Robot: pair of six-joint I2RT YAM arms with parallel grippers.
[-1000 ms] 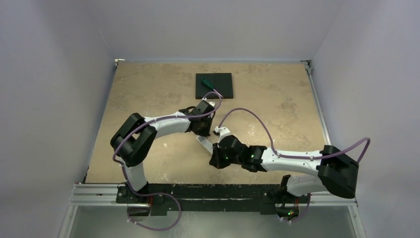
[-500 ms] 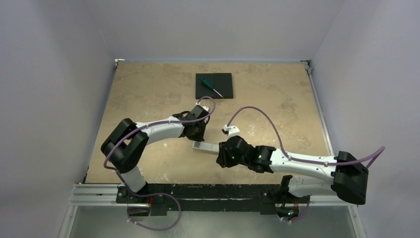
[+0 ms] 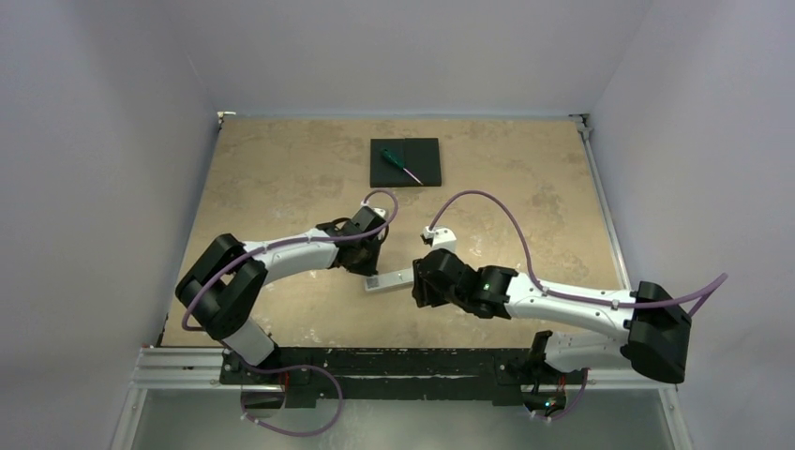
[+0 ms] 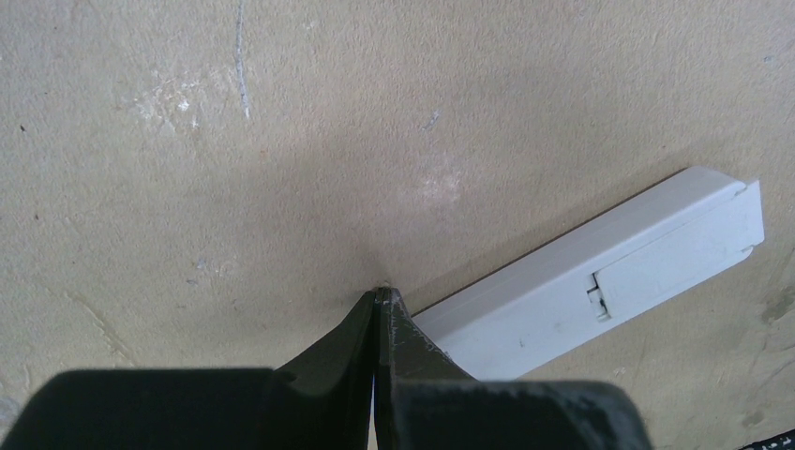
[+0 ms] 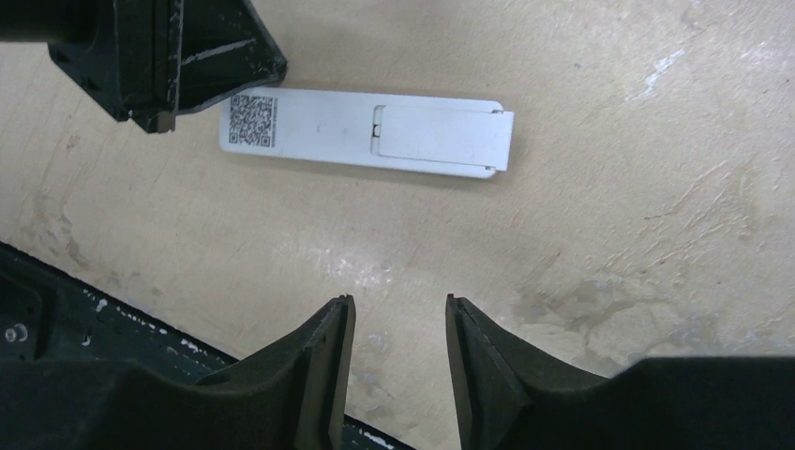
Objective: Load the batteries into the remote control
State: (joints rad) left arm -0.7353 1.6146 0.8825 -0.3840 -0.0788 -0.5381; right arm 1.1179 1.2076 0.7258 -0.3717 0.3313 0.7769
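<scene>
Remote control (image 3: 389, 279) lies flat, back up with cover on, mid-surface (image 3: 281, 178) between both claws. Left claw (image 4: 380, 300) is pinched shut and empty, just beside the QR end; right claw (image 5: 398, 314) gapes, holding nothing. Black pad (image 3: 422, 155) with green screwdriver (image 3: 397, 165) sits well apart, far side; front rail (image 3: 403, 361) near, bare surface either side.

Remote control (image 5: 366, 128) swung from slanted to level — right claw (image 5: 398, 305) drew back, left claw (image 4: 380, 298) slid nearer.

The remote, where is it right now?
In the top view the remote control lies back-up on the table, front-middle, between the shut left gripper and the open right gripper.
</scene>
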